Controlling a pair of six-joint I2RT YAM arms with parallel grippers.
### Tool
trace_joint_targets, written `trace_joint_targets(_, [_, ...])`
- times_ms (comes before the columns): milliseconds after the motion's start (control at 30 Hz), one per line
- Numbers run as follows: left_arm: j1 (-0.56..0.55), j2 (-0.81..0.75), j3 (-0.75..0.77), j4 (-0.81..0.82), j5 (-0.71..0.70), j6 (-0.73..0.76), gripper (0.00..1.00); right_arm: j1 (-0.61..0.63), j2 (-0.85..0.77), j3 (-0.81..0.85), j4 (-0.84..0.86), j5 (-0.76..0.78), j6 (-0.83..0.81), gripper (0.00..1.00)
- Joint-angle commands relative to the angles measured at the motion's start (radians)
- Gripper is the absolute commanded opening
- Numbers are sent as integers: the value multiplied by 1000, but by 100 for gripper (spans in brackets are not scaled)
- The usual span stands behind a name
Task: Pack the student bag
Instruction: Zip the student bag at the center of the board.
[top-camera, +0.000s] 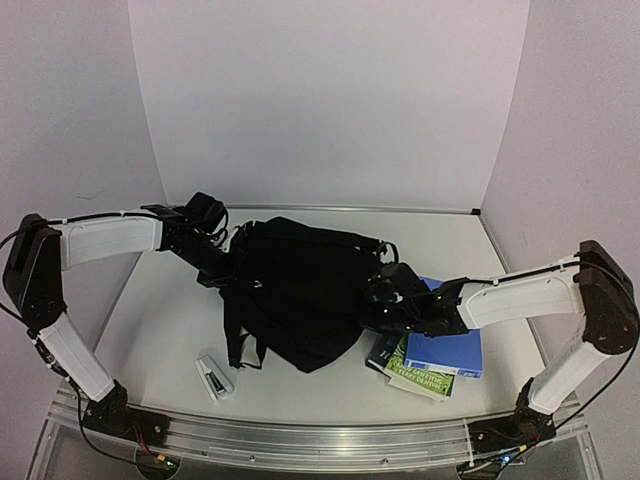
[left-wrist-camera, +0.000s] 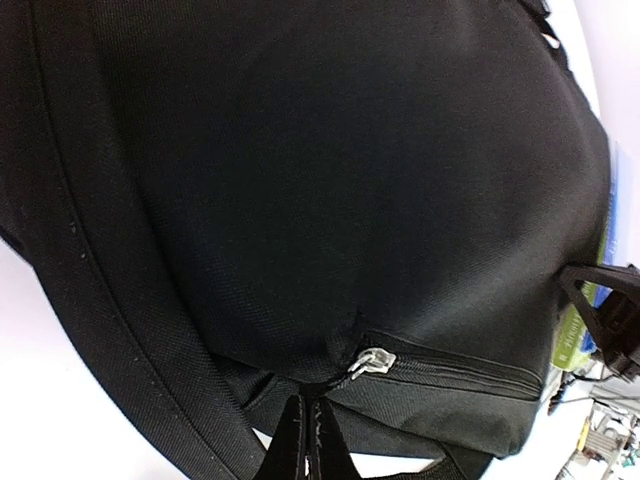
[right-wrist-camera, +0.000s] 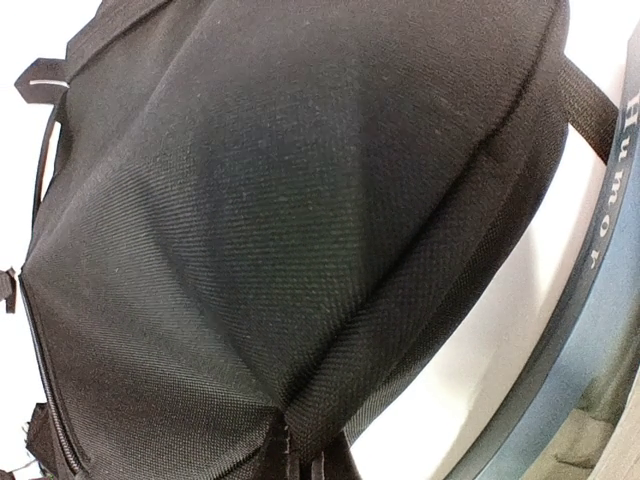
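One word can be read: "Humor", in pale letters along the dark edge of a book (right-wrist-camera: 605, 200) in the right wrist view. The green book's (top-camera: 420, 372) cover print is too small to read.

— What lies on the pale grey tabletop (top-camera: 150, 330)?
— A large black fabric backpack (top-camera: 295, 290) in the middle and a small white rectangular box (top-camera: 213, 378) near its front-left. On the right, a flat blue book (top-camera: 450, 352) overlaps a green-and-white booklet (top-camera: 420, 380).
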Motion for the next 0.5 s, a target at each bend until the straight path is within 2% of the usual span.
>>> trace_joint_targets(0, [35, -88, -19, 67, 101, 20, 6, -24, -83, -1, -28, 25, -104, 0])
trace_joint_targets(33, [35, -98, -19, 75, 129, 23, 9, -24, -103, 8, -24, 14, -134, 1])
trace_joint_targets(100, [35, -118, -7, 76, 152, 25, 28, -24, -144, 31, -25, -2, -189, 11])
trace_joint_targets(167, [37, -139, 11, 73, 161, 26, 45, -24, -184, 50, -27, -15, -234, 30])
trace_joint_targets(233, [48, -164, 26, 78, 154, 21, 57, -25, -222, 63, -30, -23, -263, 47])
trace_joint_targets(300, [77, -180, 26, 97, 158, 8, 62, -24, -251, 78, -40, -24, -276, 59])
trace_joint_targets(367, [135, -178, 10, 123, 172, -11, 63, -25, -272, 97, -62, -7, -282, 69])
trace_joint_targets(467, [260, -148, -56, 228, 256, -90, 64, -31, -282, 120, -101, 31, -280, 76])
